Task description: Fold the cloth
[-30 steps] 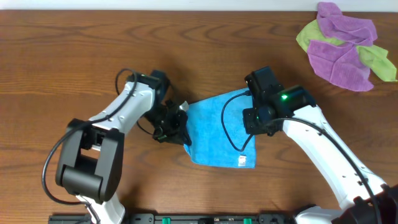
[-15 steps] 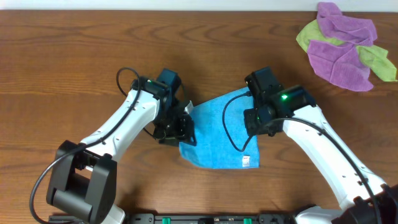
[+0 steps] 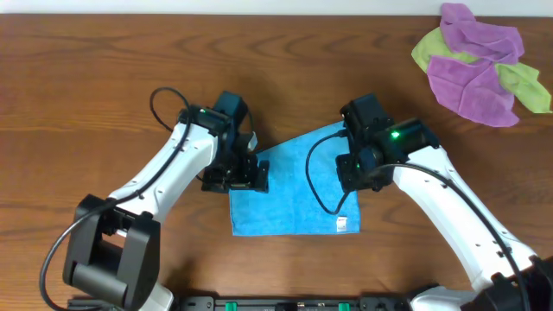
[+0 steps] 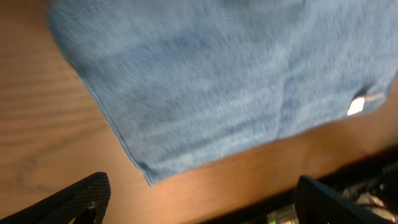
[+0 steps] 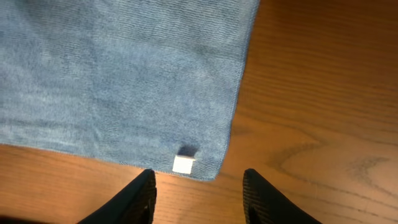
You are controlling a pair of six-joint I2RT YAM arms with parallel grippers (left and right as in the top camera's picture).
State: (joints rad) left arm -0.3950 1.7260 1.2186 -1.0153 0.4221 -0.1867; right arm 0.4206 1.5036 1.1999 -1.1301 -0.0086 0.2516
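The sky-blue cloth [image 3: 294, 194] lies flat on the wooden table between my two arms, its small white tag [image 3: 340, 224] near the front right corner. My left gripper [image 3: 235, 180] hovers over the cloth's left edge, jaws wide open and empty. In the left wrist view the cloth [image 4: 217, 81] fills the upper frame, and its corner points down toward the gap of the left gripper [image 4: 199, 205]. My right gripper [image 3: 352, 173] sits over the cloth's right side. In the right wrist view the tag [image 5: 183, 163] lies just ahead of the open, empty right gripper [image 5: 199, 196].
A heap of purple and lime-green cloths [image 3: 479, 60] lies at the back right corner. A black cable [image 3: 321, 177] from the right arm loops over the blue cloth. A dark rail [image 3: 285, 304] runs along the table's front edge.
My left gripper opened and let go of the cloth's left corner, then drew slightly left. The cloth's front left part spread out flat. The right arm held its place.
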